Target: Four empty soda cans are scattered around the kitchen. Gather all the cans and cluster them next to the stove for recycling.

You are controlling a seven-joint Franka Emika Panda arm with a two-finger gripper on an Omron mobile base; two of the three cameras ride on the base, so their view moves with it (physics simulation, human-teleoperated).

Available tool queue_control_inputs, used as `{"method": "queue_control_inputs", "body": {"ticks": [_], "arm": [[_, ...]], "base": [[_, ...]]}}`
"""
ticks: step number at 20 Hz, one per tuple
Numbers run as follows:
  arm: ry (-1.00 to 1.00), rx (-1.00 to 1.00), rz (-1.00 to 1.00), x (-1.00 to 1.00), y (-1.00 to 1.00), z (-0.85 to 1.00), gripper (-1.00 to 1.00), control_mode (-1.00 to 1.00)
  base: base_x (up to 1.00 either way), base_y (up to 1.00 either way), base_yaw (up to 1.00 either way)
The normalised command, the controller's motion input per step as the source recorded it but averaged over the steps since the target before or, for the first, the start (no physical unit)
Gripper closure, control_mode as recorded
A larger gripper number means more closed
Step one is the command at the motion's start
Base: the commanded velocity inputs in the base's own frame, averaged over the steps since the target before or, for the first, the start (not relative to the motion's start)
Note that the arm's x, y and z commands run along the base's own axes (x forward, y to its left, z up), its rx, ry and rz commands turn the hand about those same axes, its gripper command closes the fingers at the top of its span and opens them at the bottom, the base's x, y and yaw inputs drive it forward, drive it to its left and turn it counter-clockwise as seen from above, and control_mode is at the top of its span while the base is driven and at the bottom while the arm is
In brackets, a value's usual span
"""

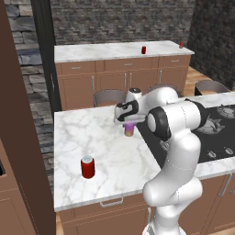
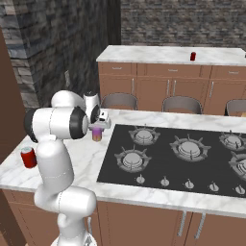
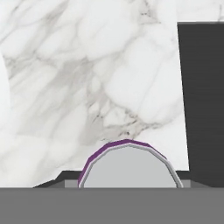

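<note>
Your gripper (image 1: 130, 123) is clamped on the purple can (image 1: 130, 130) at mid-frame, held upright just left of the stove (image 2: 182, 153), seemingly to set it beside the burners; a red can (image 1: 87, 167) waits lower left on the bench (image 1: 92, 137); two more (image 1: 143, 50) stand on the far bench, upper right.
</note>
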Motion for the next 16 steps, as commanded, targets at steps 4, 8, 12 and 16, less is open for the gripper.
{"method": "queue_control_inputs", "body": {"ticks": [4, 8, 12, 16], "arm": [[0.0, 0.0, 0.0, 0.0, 0.0, 0.0, -1.0, -1.0], [0.0, 0.0, 0.0, 0.0, 0.0, 0.0, -1.0, -1.0], [-0.01, 0.0, 0.0, 0.0, 0.0, 0.08, -1.0, -1.0], [-0.07, 0.0, 0.0, -0.02, 0.0, 0.37, -1.0, -1.0]], "base": [[0.0, 0.0, 0.0], [0.0, 0.0, 0.0], [0.0, 0.0, 0.0], [0.0, 0.0, 0.0]]}}
